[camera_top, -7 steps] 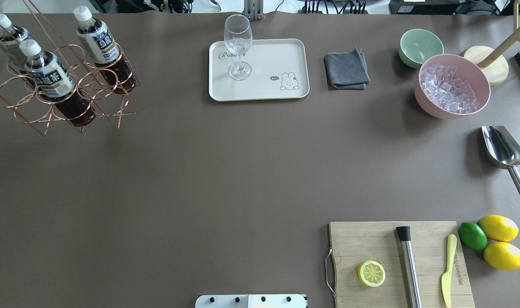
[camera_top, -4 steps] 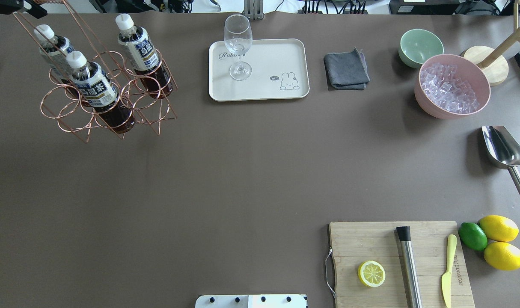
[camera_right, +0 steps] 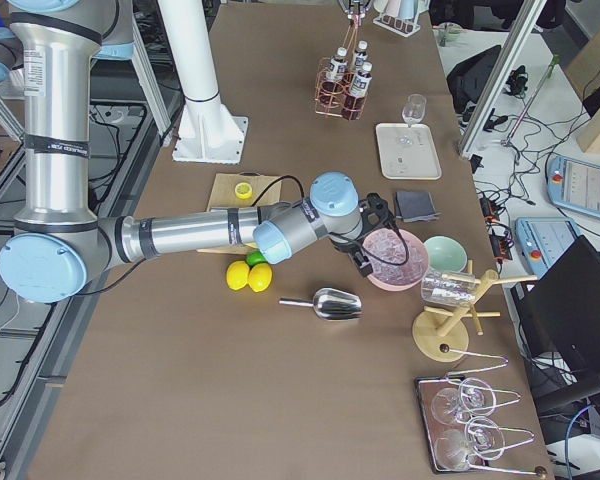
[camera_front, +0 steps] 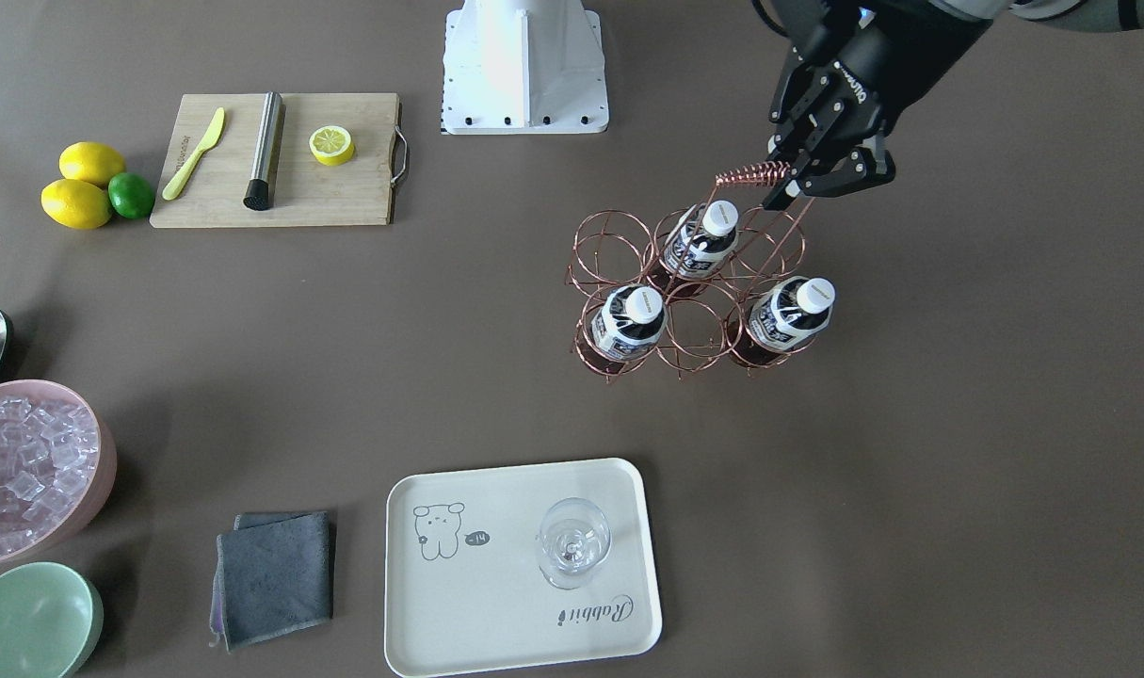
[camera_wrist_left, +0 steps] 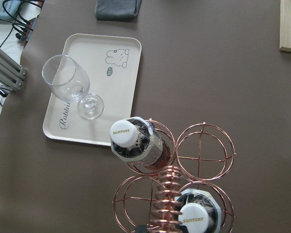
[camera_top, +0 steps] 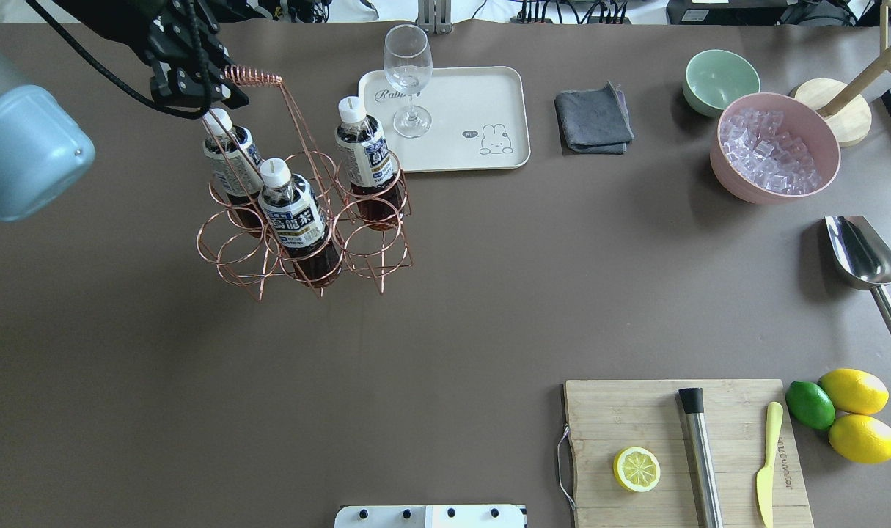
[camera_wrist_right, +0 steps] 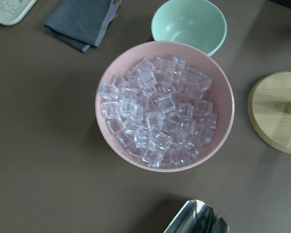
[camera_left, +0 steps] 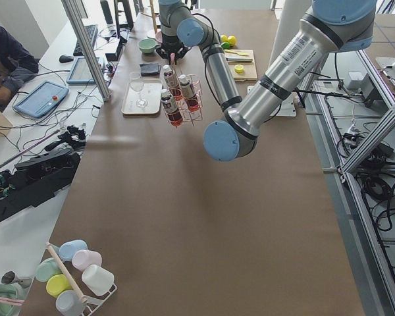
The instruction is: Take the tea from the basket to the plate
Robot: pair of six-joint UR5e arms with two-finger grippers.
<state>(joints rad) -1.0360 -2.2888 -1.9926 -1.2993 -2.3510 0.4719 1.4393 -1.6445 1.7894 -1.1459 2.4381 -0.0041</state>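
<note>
Jaws of the left gripper (camera_top: 229, 81) are clenched on the coiled handle of the wire basket (camera_top: 340, 242), three tea bottles (camera_top: 292, 213) held inside; right gripper (camera_right: 364, 262) is wide open.

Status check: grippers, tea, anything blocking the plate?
Left gripper shut on basket handle. Right gripper near ice bowl, wide open. Three teas in basket, none on plate. Glass on plate's far-left corner.

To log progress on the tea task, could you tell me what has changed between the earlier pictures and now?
The left gripper, shut on the coiled handle of the basket, has carried it to the robot's right, toward the plate, with the three tea bottles still inside. The glass on the plate and everything else stayed put.
</note>
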